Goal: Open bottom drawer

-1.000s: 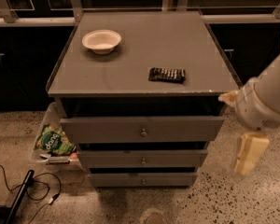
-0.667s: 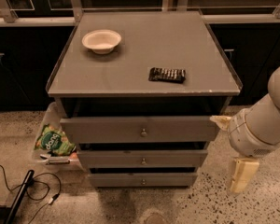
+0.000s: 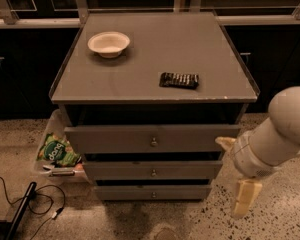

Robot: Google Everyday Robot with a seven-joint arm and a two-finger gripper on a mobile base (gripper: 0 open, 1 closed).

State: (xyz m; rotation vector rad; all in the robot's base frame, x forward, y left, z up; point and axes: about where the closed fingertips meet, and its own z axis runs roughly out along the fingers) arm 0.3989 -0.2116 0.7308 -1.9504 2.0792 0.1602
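The grey cabinet [image 3: 155,49] has three drawers with small round knobs. The bottom drawer [image 3: 130,192] is the narrowest and lowest, near the floor, and looks pushed in. My gripper [image 3: 234,173] hangs off the cabinet's right front corner, beside the middle drawer [image 3: 120,170] and touching nothing. Its cream fingers [image 3: 244,198] are spread apart and empty. It is to the right of the bottom drawer's knob [image 3: 153,194] and a little above it.
A white bowl [image 3: 108,43] and a black packet [image 3: 179,80] lie on the cabinet top. The widest top drawer [image 3: 110,139] stands slightly forward. A clear bin with a green chip bag [image 3: 57,150] sits left of the cabinet. Cables [image 3: 20,209] lie on the floor at left.
My arm and gripper have dropped lower along the cabinet's right side, from top-drawer height to about middle-drawer height. The drawers have not moved.
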